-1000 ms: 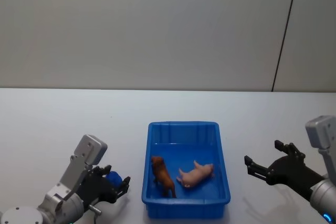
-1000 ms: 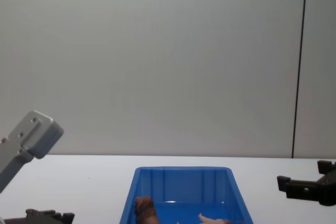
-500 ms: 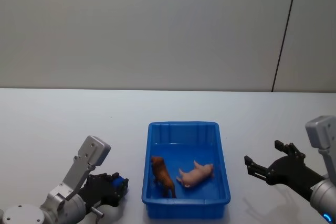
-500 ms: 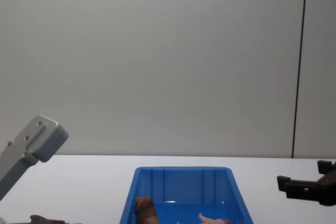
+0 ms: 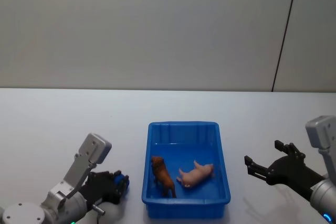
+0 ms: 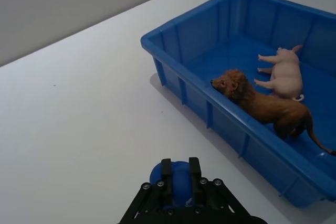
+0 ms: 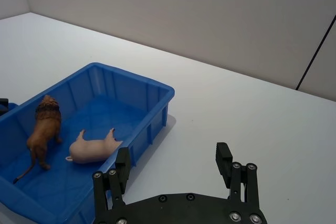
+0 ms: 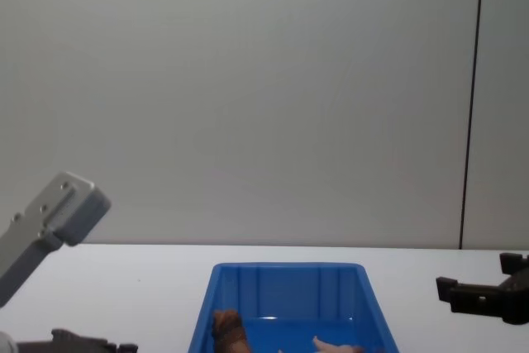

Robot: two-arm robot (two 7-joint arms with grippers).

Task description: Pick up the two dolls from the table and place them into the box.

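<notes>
On the far left we found our left gripper [image 5: 119, 183] low over the white table [image 5: 63, 124], just to the left of the blue box [image 5: 186, 127] and apart from its wall. In the left wrist view its black fingers [image 6: 166, 171] were drawn close together, closing around a blue object between them; no doll was in their grasp.

Moving right, we came to the box, which sat on the table at the middle of our reach, its long sides running away from us. Both dolls lay inside it. The reddish-brown doll [image 5: 163, 177], a lion with a mane, stood on its legs against the left wall, its head toward the far end, as the left wrist view [image 6: 261, 102] made plain. Just beside it, toward the right wall, the pale pink doll [image 5: 196, 174], a pig, lay on its side on the box floor, legs pointing toward the far end. The two were near each other but we could not tell whether they touched.

Farther right, our right gripper [image 5: 266, 162] hung above the bare table, well apart from the box's right wall. Its fingers [image 7: 224, 160] were spread wide and held nothing.
</notes>
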